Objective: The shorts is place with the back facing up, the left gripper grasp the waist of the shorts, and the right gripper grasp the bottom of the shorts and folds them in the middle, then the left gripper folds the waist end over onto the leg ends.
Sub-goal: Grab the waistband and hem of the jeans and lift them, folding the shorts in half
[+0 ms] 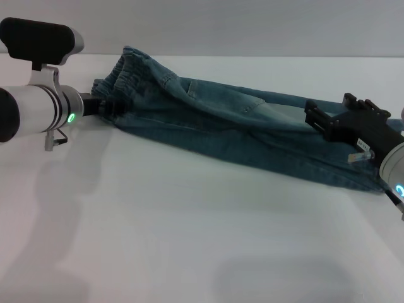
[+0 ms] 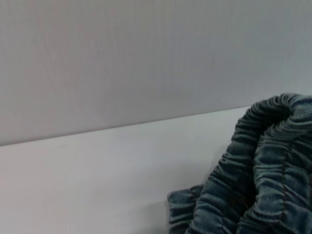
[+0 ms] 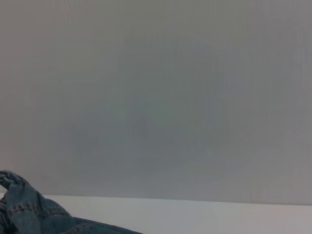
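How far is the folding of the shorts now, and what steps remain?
The lengthwise fold looks done: the shorts lie as one long narrow strip on the white table. In hand: nothing; the left gripper is at the waist, where the band bunches up, and the right gripper is over the leg ends. Left: bringing the waist end over onto the leg ends.

A plain white table (image 1: pixel 189 240) fills the head view, smooth and matte, with soft grey shadows lying across its near part. Along its far edge rises a bare pale grey wall (image 1: pixel 252 25), without any markings
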Tool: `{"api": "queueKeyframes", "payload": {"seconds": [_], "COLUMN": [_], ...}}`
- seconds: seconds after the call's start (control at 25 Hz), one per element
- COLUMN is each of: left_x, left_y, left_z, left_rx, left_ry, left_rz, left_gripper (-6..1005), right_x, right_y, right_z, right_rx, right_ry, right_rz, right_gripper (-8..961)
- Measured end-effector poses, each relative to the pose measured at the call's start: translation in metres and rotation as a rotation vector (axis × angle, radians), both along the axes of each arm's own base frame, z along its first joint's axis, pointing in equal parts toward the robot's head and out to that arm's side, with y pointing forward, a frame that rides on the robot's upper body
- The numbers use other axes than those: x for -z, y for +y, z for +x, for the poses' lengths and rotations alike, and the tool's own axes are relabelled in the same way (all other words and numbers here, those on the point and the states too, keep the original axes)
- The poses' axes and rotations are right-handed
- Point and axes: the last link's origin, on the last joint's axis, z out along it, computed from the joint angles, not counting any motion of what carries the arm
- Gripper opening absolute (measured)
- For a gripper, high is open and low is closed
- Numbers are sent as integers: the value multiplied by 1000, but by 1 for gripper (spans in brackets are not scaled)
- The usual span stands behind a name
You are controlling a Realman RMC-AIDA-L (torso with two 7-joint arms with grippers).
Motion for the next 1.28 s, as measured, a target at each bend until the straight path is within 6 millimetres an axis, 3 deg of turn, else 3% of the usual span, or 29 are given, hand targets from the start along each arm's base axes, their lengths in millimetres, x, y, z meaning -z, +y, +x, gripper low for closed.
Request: {"api": "queueKeyframes", "payload": {"seconds": [1.28], "left_x": [-5], "left_y": [6], "left_z": [1], "left_rx": [7], "left_ry": [20], "left_rz": [6], "left_gripper": [732], "right_x": [3], "right_y": [2], "right_z": [-8], "right_rx": [-19], "right_ry": [-3], "right_rz": [-15], "right_gripper": [735]}}
